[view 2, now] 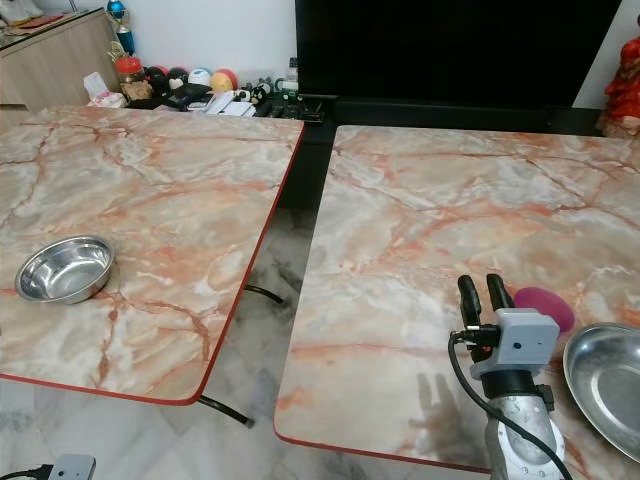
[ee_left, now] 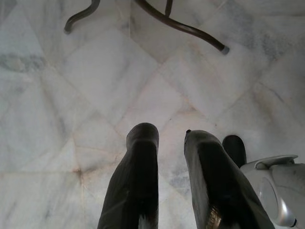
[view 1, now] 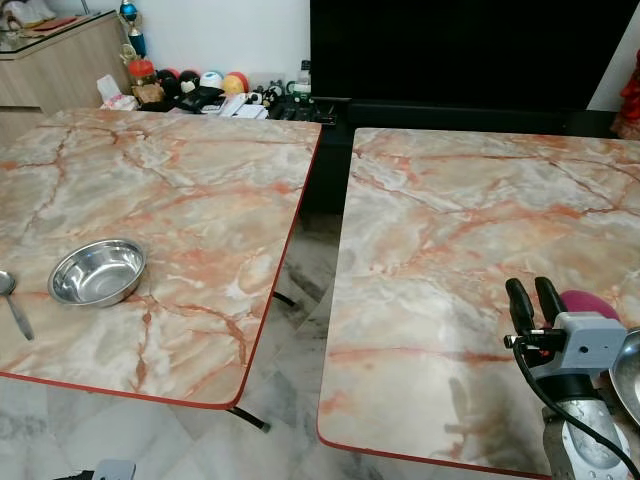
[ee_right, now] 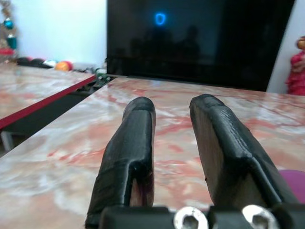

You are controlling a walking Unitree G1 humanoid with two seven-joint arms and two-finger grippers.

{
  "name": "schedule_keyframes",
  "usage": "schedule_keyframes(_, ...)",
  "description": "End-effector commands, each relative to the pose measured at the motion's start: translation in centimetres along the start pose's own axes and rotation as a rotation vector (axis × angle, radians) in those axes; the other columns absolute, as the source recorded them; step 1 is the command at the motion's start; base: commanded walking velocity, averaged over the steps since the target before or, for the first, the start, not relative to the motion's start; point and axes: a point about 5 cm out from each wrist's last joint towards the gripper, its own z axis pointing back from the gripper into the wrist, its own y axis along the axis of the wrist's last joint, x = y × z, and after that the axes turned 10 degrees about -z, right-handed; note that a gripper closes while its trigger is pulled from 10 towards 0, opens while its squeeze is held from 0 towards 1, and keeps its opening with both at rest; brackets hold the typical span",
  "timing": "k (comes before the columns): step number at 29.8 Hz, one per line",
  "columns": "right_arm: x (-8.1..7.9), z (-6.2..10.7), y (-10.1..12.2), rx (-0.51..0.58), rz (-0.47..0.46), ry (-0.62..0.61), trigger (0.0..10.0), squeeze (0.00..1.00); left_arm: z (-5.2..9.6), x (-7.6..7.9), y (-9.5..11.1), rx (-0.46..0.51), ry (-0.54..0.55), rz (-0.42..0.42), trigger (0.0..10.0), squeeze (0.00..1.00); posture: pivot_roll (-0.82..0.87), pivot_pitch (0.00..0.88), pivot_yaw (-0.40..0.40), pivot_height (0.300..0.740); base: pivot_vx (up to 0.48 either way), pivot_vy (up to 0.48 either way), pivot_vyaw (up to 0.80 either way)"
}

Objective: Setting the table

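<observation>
Two marble-topped tables stand side by side. On the left table (view 1: 180, 180) rest a steel bowl (view 1: 97, 272) and, at the left edge, a spoon (view 1: 10, 300). The right table (view 2: 450, 200) carries a pink round object (view 2: 545, 305) and a steel dish (view 2: 605, 385) near its front right corner. My right gripper (view 2: 484, 293) is raised over the right table's front, just left of the pink object; its fingers (ee_right: 128, 143) are open with nothing between them. My left gripper (ee_left: 171, 136) hangs low over the floor, open and empty.
A narrow gap of white marble floor (view 1: 300, 330) with dark curved table legs (ee_left: 181, 26) separates the tables. Behind stand a large black screen (view 1: 460, 50), a row of small ornaments (view 1: 200, 90) and a wooden cabinet (view 1: 60, 60).
</observation>
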Motion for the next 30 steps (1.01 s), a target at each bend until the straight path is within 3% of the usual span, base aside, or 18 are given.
schedule_keyframes(1, -0.46, -0.02, -0.37, -0.013, 0.007, 0.02, 10.0, 0.0, 0.19, -0.22, -0.58, -0.023, 0.011, 0.018, 10.0, 0.0, -0.04, 0.123, 0.027, 0.74, 0.0, 0.48, 0.0)
schedule_keyframes(30, -1.42, -0.85, -0.5, -0.01, 0.003, 0.051, 10.0, 0.0, 0.28, -0.2, -0.79, -0.025, 0.014, 0.025, 10.0, 0.0, -0.03, 0.128, 0.023, 0.74, 0.0, 0.48, 0.0)
